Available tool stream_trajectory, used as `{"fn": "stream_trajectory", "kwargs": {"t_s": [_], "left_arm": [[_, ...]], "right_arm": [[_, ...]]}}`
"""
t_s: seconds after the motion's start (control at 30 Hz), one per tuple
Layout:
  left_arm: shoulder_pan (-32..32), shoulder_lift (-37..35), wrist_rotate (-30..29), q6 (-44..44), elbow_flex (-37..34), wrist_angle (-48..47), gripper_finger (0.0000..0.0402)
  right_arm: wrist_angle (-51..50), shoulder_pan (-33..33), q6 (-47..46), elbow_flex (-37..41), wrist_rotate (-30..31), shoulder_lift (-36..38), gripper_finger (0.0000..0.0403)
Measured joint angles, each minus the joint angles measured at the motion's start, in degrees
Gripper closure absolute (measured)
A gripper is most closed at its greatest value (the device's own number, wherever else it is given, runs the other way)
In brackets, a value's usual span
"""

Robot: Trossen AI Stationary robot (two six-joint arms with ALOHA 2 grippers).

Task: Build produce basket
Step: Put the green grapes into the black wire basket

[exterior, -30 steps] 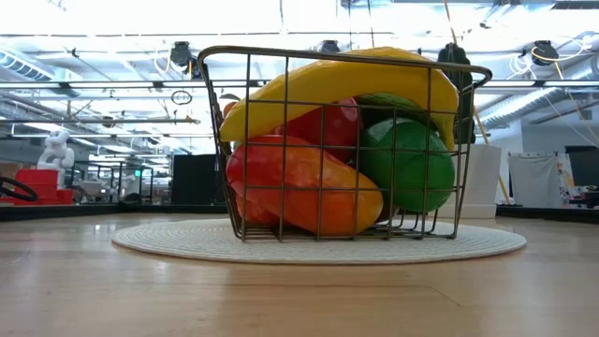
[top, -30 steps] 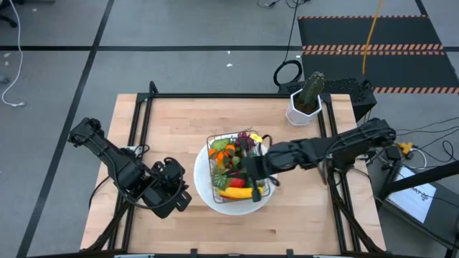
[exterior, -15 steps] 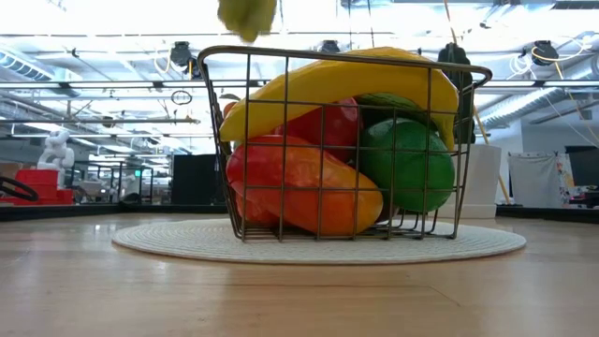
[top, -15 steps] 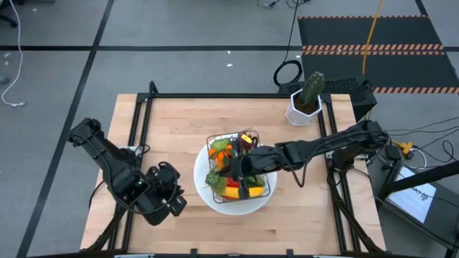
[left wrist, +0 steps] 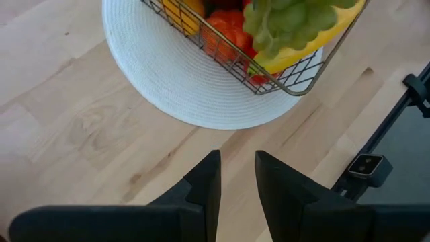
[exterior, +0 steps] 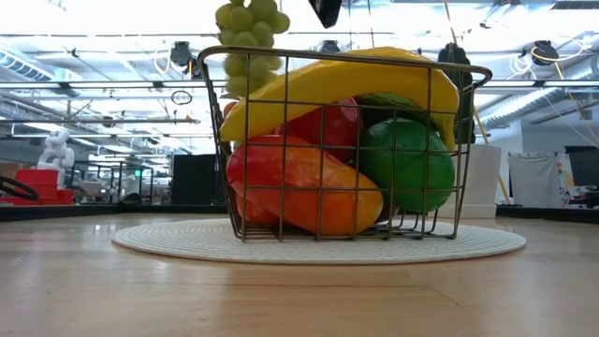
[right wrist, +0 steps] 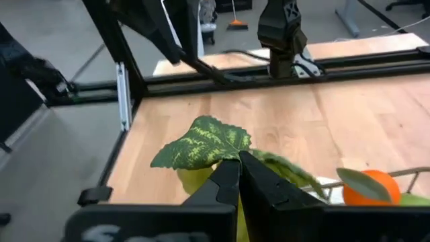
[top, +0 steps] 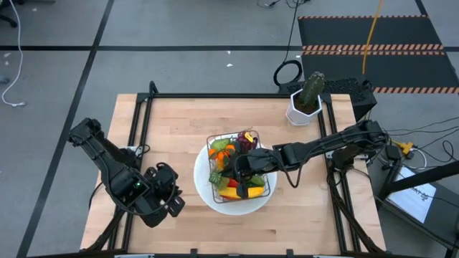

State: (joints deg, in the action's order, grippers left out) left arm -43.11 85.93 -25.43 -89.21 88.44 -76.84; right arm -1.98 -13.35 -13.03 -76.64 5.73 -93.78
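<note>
Basket (top: 239,166) sitting mid-frame on the white plate (top: 204,188), nearly full; right tool (top: 242,177) pinching shut on green grapes (exterior: 245,37) by the leaf, hanging them over the rim; left tool (left wrist: 235,176) waiting lower left, slightly parted, holding nothing; grapes not yet set in.

Green grapes (exterior: 248,37), yellow banana (exterior: 346,80), dark wire basket (exterior: 342,145), white plate (left wrist: 175,81)
</note>
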Motion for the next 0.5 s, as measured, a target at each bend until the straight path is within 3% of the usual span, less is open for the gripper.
{"fn": "stream_trajectory", "kwargs": {"t_s": [0.5], "left_arm": [[0.00,0.00,-0.11,-0.09,0.00,-1.40,0.0309]], "right_arm": [[1.77,2.23,-6.04,5.77,0.24,0.02,0.0394]]}}
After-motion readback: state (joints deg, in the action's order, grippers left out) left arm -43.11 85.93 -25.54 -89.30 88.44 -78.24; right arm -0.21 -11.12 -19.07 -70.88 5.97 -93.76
